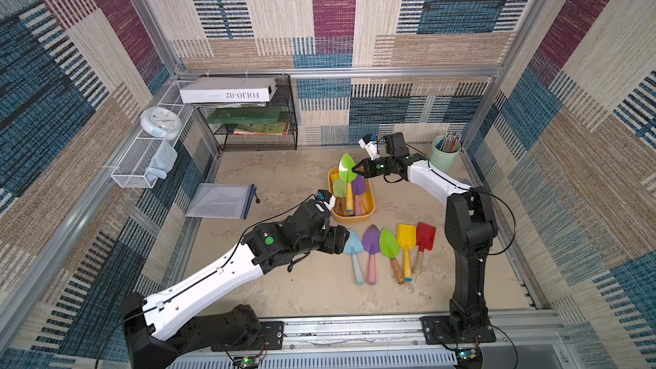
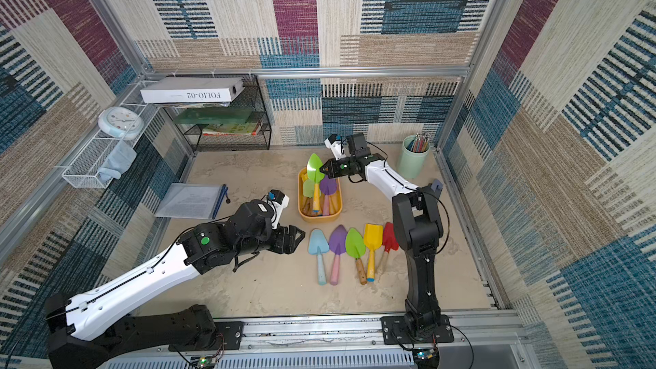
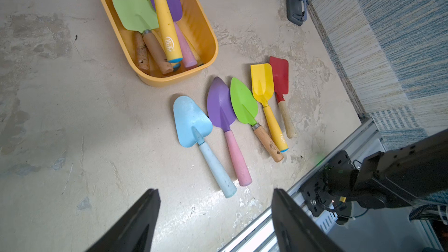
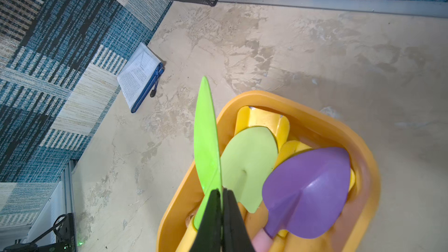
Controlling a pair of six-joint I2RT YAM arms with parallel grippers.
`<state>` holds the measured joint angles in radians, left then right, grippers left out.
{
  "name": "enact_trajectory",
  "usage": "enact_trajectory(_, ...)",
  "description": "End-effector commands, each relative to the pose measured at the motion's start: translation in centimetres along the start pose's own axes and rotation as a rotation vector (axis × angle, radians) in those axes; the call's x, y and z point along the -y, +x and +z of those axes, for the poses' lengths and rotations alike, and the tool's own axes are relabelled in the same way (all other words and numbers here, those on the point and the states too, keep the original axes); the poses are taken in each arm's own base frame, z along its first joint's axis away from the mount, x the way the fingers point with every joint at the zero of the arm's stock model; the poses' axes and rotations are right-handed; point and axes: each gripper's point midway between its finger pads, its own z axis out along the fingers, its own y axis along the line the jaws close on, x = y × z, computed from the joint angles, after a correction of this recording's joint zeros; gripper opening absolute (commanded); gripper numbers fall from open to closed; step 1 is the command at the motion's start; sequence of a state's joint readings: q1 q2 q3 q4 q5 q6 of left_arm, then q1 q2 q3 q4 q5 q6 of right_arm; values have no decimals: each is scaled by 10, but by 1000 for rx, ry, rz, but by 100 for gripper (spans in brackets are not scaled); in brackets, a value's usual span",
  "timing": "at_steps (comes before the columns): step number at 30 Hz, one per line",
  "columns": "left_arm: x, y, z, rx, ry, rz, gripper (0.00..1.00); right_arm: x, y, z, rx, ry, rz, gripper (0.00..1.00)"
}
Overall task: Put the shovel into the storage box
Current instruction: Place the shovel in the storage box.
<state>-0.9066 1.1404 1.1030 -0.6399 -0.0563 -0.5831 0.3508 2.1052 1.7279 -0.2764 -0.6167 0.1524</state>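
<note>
Shovel over its destination: the bright green shovel (image 1: 347, 168) hangs tilted above the storage box (image 1: 355, 219). Its blade rises past the far rim, while its yellow, blue-capped handle slants down over the tools already inside and appears to rest on them. The right gripper (image 4: 221, 191) has its jaws clamped flat on the thin edge of the blade. That narrow pinch suits sheet-thin metal and probably lets the handle end go in first. The box is a shallow tub of smooth yellow-orange plastic with rounded corners and a rolled rim. It already holds a pale green shovel (image 3: 134, 8) with a wooden handle, a purple-bladed shovel (image 4: 308, 190) on a pink grip, and a square yellow scoop (image 4: 261, 120). The left gripper (image 3: 214, 192) hovers with its jaws spread and nothing between them, near the light blue shovel (image 3: 191, 122). That would put it in position for a next pick. This shovel heads a neat row lying just in front of the box on the mottled beige table (image 3: 72, 117). Beside it are a purple shovel (image 3: 220, 103), a green shovel (image 3: 243, 103) with a wooden handle, a yellow shovel (image 3: 261, 81) and a red shovel (image 3: 280, 73). The blades are matte, pointed or squared, and the handles fan toward the robot, within easy reach.
</note>
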Motion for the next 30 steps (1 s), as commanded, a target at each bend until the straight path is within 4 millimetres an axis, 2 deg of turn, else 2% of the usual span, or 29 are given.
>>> enact_trajectory(1,2,-7,-2,31,9,14,77,1,2,4,-24,-40,-4,0)
enact_trajectory(16,-5,-8,-8,64,-6,8,77,33,20,24,-60,-35,29,0)
enact_trajectory(24,-6,-6,-8,64,-8,7,77,41,39,36,-93,-47,59,0)
enact_trajectory(30,-6,-5,-4,53,-11,7,77,46,47,38,-105,-34,72,0)
